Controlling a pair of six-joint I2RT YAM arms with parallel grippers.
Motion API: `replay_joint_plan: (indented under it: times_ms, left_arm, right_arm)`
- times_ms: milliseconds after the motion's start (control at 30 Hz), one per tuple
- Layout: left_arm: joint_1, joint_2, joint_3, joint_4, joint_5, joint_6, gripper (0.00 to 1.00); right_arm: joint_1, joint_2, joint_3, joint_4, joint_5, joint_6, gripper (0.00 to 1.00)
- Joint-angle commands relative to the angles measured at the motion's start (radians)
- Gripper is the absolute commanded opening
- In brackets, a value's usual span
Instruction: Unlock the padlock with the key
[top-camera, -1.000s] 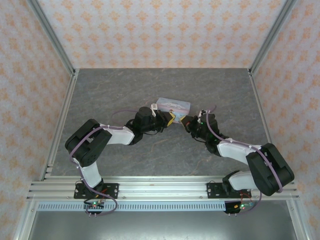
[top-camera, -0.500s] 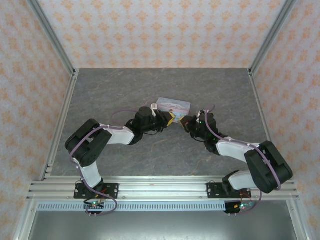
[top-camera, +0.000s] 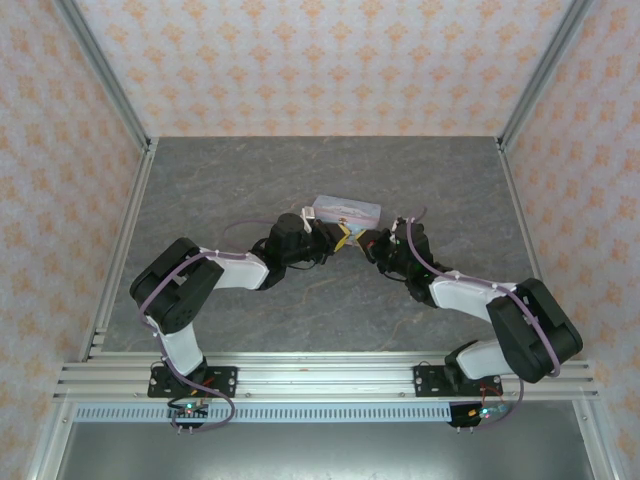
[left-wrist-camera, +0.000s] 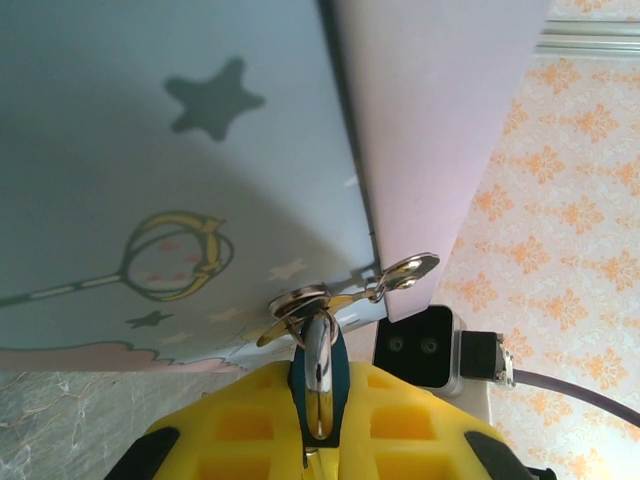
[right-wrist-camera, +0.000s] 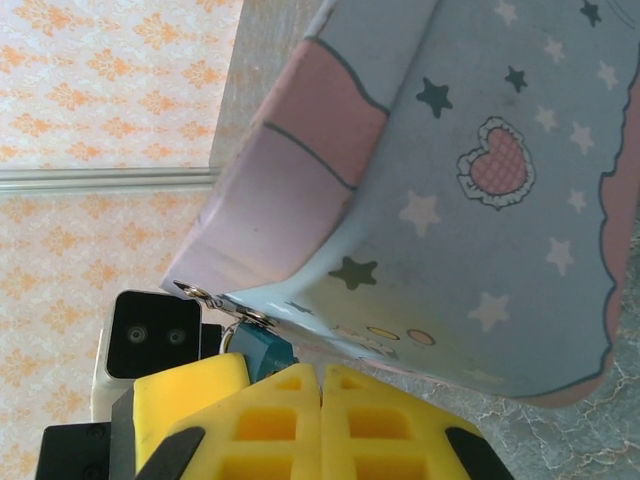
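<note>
The padlock (left-wrist-camera: 339, 366) is tiny and teal, with a shiny silver shackle hooked through the metal hasp (left-wrist-camera: 300, 300) in the middle of the front of the pale-blue cartoon tin box (top-camera: 348, 209). My left gripper (left-wrist-camera: 320, 400) is shut on the padlock's body, its yellow pads on either side. In the right wrist view the padlock (right-wrist-camera: 262, 350) hangs at the box's front, just left of my right gripper (right-wrist-camera: 321, 375). That gripper's yellow pads are pressed together. The key is hidden. From above, the left gripper (top-camera: 344, 236) and right gripper (top-camera: 367, 241) nearly meet in front of the box.
The tin box (right-wrist-camera: 470, 200) lies on the grey marbled tabletop (top-camera: 230, 180), just behind both grippers. Patterned orange walls and metal frame posts (top-camera: 105, 80) enclose the table on three sides. A metal rail (top-camera: 320, 378) runs along the near edge.
The right arm has edged slightly left, bringing its gripper closer to the left gripper and the padlock. The left arm and the box have not moved.
</note>
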Motion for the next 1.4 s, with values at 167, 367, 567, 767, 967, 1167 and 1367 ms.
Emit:
replay_joint_plan:
  times_ms: [167, 367, 567, 767, 967, 1167, 1367]
  left_arm:
    - [-0.005, -0.026, -0.007, 0.026, -0.025, 0.001, 0.00]
    - [-0.005, -0.024, -0.006, 0.022, -0.027, 0.001, 0.00]
    - [-0.005, -0.025, -0.006, 0.020, -0.027, 0.002, 0.00]
    - [-0.005, -0.025, -0.009, 0.021, -0.028, 0.003, 0.00]
    - [-0.005, -0.025, -0.007, 0.022, -0.028, 0.003, 0.00]
    - [-0.005, -0.025, -0.007, 0.024, -0.028, 0.002, 0.00]
    - [-0.005, -0.023, -0.010, 0.026, -0.026, 0.004, 0.00]
  right_arm:
    - [0.007, -0.064, 0.021, -0.173, 0.054, -0.053, 0.00]
    - [0.007, -0.075, 0.003, -0.168, 0.055, -0.044, 0.00]
    - [0.007, -0.074, 0.030, -0.154, 0.040, -0.042, 0.00]
    - [0.007, -0.068, 0.057, -0.144, 0.024, -0.036, 0.00]
    - [0.008, -0.051, 0.073, -0.129, 0.018, -0.024, 0.00]
    - [0.017, -0.029, 0.086, -0.110, 0.012, -0.015, 0.00]
    - [0.020, -0.036, 0.091, -0.112, 0.009, -0.013, 0.00]
